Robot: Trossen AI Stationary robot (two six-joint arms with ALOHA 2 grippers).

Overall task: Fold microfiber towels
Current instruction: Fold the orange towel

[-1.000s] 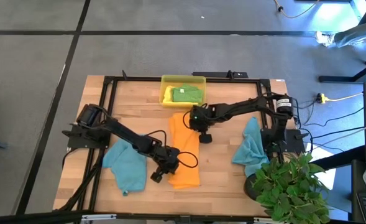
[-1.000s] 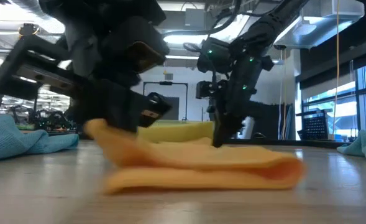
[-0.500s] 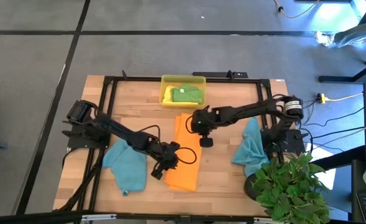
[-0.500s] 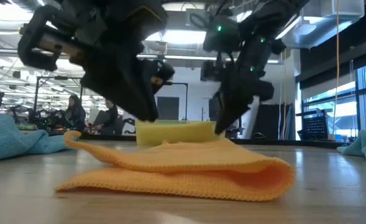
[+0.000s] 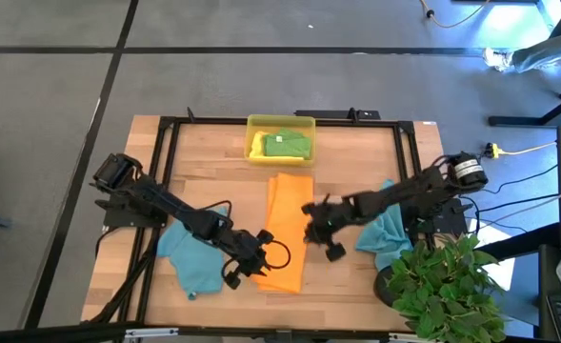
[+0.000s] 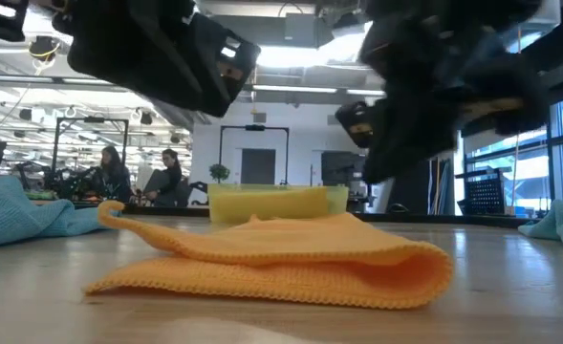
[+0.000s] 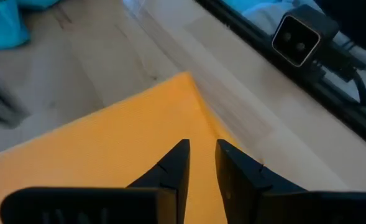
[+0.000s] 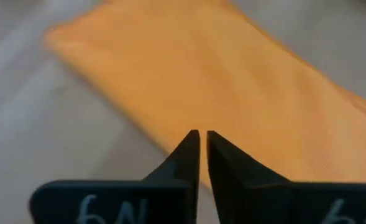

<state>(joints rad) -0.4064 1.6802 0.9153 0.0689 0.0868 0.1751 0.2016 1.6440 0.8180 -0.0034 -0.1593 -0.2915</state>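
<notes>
Orange towel (image 5: 283, 232) lies folded; both grippers' fingers slightly parted, holding nothing

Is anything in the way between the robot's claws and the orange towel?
Nothing visible. The orange towel lies folded on the table, with bare air between it and both claws. The left gripper hangs by its near left corner, the right gripper just off its right edge. Neither holds it.

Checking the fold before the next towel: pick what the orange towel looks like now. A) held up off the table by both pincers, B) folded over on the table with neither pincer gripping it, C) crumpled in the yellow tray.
B: the orange towel lies doubled on the table, and no cloth sits between the fingers of the left pincer or the right pincer.
</notes>
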